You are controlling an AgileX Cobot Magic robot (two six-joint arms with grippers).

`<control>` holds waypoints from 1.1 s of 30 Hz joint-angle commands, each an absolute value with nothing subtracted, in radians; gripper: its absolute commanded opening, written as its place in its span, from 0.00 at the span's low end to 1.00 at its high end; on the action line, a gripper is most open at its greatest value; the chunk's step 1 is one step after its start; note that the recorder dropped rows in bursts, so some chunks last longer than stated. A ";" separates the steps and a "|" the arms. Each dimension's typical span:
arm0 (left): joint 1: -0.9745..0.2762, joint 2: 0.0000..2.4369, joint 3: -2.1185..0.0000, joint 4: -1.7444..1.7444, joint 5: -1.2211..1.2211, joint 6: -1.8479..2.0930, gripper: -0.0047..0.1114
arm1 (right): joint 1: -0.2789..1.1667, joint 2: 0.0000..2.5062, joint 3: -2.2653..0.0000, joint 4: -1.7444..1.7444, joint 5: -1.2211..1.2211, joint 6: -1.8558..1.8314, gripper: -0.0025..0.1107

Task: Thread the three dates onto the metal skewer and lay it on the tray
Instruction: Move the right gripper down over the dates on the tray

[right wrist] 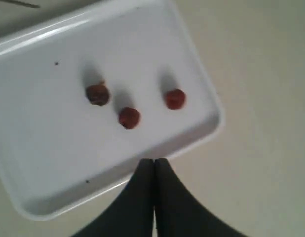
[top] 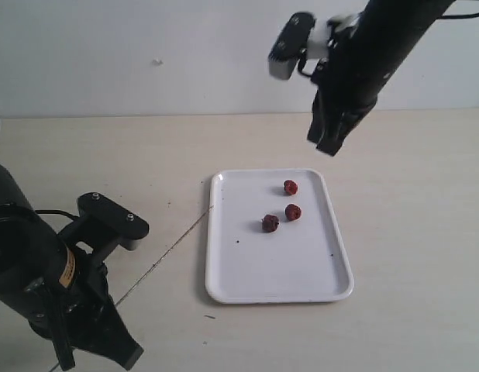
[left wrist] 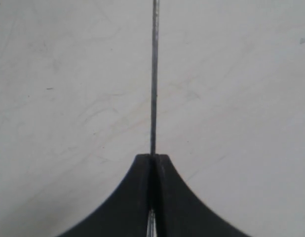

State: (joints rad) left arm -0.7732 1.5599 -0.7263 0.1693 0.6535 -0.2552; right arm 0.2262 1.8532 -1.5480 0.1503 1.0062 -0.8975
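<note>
metal skewer (left wrist: 153, 89) pinched tight in the left jaws, rod running straight out ahead of the tips over bare worktop (left wrist: 58, 74). right jaws closed on nothing, poised above the rim of the tray (right wrist: 44, 148), three dates (right wrist: 129, 117) lying loose just beyond their tips. no date threaded yet, i'd say: right jaws must open, drop and take one. skewer's point runs out of frame; its rear end sticks out past the other side of the jaws.

Nothing here can be read. The only thing like a label is a small yellowish sticker (top: 67, 270) on the left arm (top: 26, 263), and the dark marks on it are too small and blurred to make out.
</note>
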 commanded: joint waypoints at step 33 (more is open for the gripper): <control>-0.777 1.560 -0.685 0.171 0.658 -0.243 0.04 | 0.348 2.260 -1.764 0.074 1.134 -0.661 0.50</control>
State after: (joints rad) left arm -0.7732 1.5599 -0.6897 0.1759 0.6716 -0.2428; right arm 0.3454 2.2515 -1.7556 0.0857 1.1607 -0.6544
